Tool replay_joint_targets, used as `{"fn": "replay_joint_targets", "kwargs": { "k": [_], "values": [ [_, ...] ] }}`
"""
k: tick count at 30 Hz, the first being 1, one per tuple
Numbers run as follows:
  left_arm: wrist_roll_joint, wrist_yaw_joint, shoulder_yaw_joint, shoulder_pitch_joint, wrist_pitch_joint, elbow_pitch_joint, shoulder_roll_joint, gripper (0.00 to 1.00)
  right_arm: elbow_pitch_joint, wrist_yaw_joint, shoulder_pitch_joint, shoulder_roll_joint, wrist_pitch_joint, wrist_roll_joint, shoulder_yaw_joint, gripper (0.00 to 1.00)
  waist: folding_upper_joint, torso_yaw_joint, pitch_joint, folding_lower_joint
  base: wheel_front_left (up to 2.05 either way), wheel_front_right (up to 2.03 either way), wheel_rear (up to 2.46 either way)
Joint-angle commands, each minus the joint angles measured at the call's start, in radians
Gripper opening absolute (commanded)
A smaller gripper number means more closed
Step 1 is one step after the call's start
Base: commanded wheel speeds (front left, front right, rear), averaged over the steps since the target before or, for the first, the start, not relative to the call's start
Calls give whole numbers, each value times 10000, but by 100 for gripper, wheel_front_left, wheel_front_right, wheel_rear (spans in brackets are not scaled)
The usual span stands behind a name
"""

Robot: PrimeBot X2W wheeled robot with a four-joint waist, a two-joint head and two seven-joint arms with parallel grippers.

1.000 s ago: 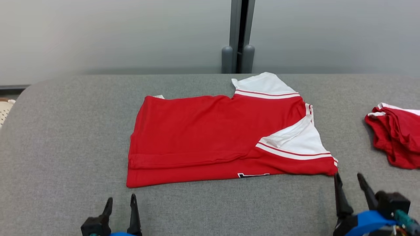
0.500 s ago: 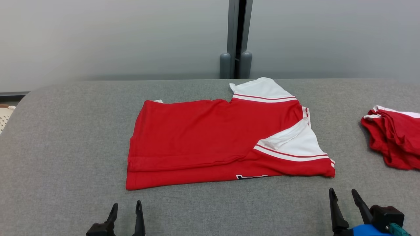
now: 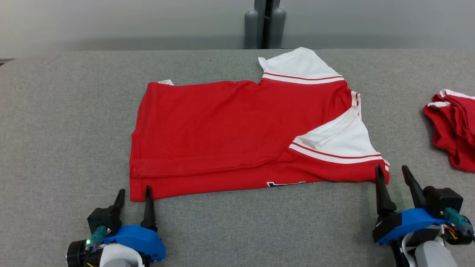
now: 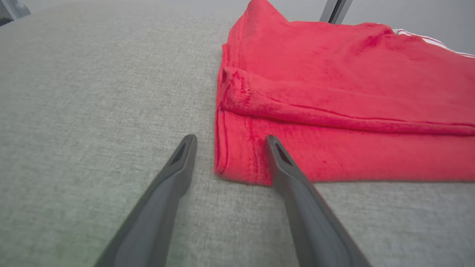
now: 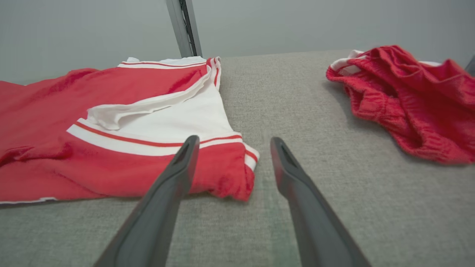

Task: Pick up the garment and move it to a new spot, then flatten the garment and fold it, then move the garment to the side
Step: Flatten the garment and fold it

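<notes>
The garment (image 3: 237, 126), a red shirt with white sleeves, lies partly folded in the middle of the grey table (image 3: 55, 129). My left gripper (image 3: 134, 191) is open at its near left corner, with one finger over the hem and the other beside it. In the left wrist view that red corner (image 4: 334, 92) lies between the fingers of the left gripper (image 4: 231, 138). My right gripper (image 3: 391, 168) is open at the near right corner. In the right wrist view the right gripper (image 5: 233, 139) straddles the sleeve corner of the garment (image 5: 130, 85). Nothing is gripped.
A second red garment (image 3: 452, 126) lies crumpled at the table's right edge, and the right wrist view shows this crumpled garment (image 5: 408, 100) beyond my right fingers. A grey post (image 3: 261, 22) stands against the wall behind the table. Bare grey cloth surrounds the shirt.
The head camera has tilted down and closer. Both grippers have come forward from short of the garment to its two near corners. Both have stayed open.
</notes>
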Motion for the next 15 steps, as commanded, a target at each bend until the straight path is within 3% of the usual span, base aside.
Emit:
{"fn": "replay_joint_targets", "kwargs": {
  "k": [1,13,14,15],
  "values": [
    [16,-65,37,-246,-24,196,1,100,129,0,-252,3,-33,-146,-180,100,0,32,169,-1,0,0,0],
    [-287,-251,-340,-330,73,1064,-8,100,2093,0,-1053,21,-4,-307,-317,100,0,166,609,-1,0,0,0],
    [-373,-315,-424,-305,87,1225,-18,69,2258,0,-1089,30,5,-245,-237,42,0,178,609,-1,0,0,0],
    [-450,-369,-493,-298,119,1375,-28,15,2374,0,-1126,33,19,-170,-183,0,0,187,605,-1,0,0,0]
  ]
}}
